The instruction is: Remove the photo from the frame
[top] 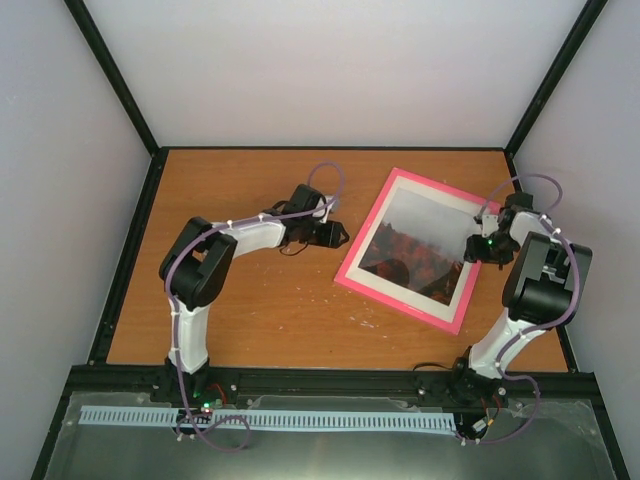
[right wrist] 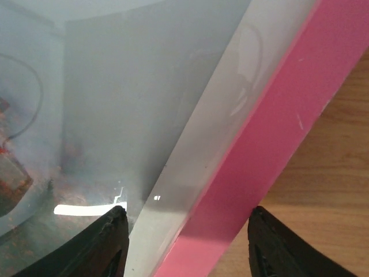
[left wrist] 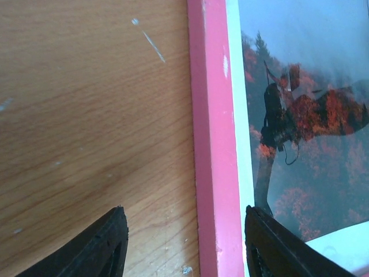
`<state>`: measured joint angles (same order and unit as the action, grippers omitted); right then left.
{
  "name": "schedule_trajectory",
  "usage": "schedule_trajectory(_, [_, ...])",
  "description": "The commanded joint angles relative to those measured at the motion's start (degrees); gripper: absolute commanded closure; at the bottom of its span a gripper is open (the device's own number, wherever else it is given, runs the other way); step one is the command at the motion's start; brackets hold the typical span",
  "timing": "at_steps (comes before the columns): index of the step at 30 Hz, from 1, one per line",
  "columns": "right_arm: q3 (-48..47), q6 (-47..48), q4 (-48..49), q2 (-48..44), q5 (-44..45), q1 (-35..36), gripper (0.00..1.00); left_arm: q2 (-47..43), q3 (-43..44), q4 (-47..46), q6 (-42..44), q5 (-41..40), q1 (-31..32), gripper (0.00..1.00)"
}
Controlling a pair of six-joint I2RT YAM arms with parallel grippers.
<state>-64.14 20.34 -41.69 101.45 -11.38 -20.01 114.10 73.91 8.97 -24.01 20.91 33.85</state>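
Photo point(top: 415, 245): we saw it still inside the frame point(top: 350, 278).
Left gripper point(left wrist: 184, 213): jaws apart over one pink side, holding nothing.
Right gripper point(right wrist: 185, 210): jaws apart over the other pink side, holding nothing.
Frame: lay flat, picture up, on the table point(top: 250, 300).
Done: nothing yet, we thought.
Left: open the back, pull the photo out.

Parted fingers point(right wrist: 104, 242) straddling pink frame point(right wrist: 271, 150) edge, wooden table point(right wrist: 340, 173)

No readable text, label or number shows anywhere.
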Motion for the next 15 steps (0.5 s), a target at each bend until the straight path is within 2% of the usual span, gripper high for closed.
schedule_trajectory(1, [-2.2, 0.2, -1.8, 2.3, -5.5, -0.3, 0.50, 1.7, 2.1, -3.6, -1.2, 4.5, 1.2, 0.44])
schedule_trajectory(7, [-3.4, -0.7, -2.0, 5.9, -9.1, 1.3, 0.60, 1.0, -0.4, -4.1, -1.3, 5.0, 1.4, 0.45])
schedule_trajectory(15, [-5.0, 0.3, -1.4, 8.4, -6.1, 12.0, 0.63, -5.0, -8.4, -3.9, -2.3, 3.3, 1.4, 0.48])
